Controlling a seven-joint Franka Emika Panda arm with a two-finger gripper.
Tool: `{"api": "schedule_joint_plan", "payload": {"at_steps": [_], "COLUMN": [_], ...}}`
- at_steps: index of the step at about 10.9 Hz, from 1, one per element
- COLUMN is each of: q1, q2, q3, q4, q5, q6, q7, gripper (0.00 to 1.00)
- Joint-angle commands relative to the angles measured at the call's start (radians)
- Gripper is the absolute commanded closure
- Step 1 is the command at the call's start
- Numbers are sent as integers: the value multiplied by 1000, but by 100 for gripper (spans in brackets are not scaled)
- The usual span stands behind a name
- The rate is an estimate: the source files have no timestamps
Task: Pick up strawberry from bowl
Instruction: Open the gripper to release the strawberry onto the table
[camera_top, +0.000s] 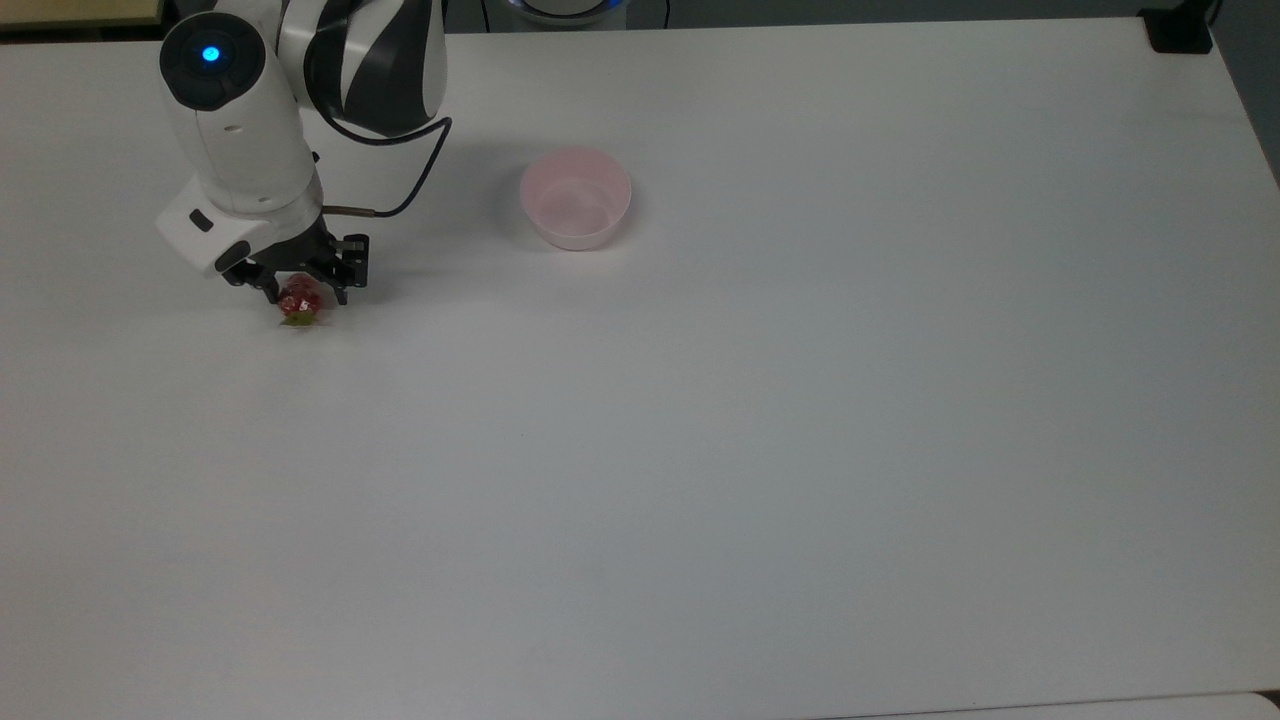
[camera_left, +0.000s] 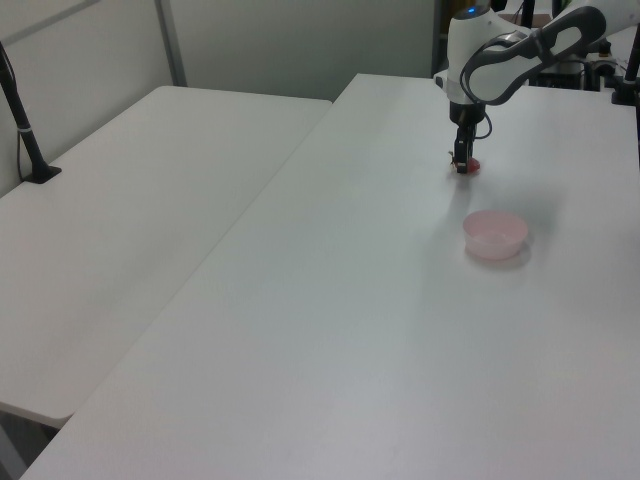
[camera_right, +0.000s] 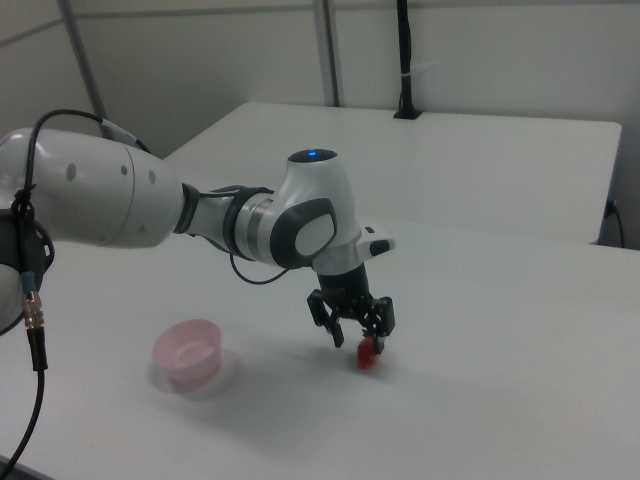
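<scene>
Red fruit: the strawberry (camera_top: 300, 303) sits low at the tips of the jaws, on or just above the counter (camera_top: 760, 450).
Jaws: the gripper (camera_right: 352, 335) looks spread a little, with the strawberry at the fingertips. I cannot tell if they are squeezing it or have let it go.
Arm: white and grey, bent down over the strawberry, with a blue light on top.
Bowl: the pink bowl (camera_top: 575, 197) is well apart from the strawberry, on the top view's right. It looks empty.
Done so far: the strawberry is out of the bowl, so the picking-up part looks done.
Left to do: maybe only to let go and lift away.
Hard to see: whether the strawberry touches the counter. Its green cap is partly tucked under the fingers.
</scene>
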Motion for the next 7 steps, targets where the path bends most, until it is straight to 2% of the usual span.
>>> {"api": "schedule_joint_plan", "payload": {"at_steps": [1, 3, 6, 7], "q1": [15, 16, 26, 51], "q2": [-76, -154, -287, -330], "q3": [-9, 6, 73, 73], "q4": [6, 49, 87, 89], "q5": [-1, 3, 10, 62], "q6": [-27, -187, -366, -423], "q7": [82, 155, 246, 255], "gripper": [0, 0, 0, 0]}}
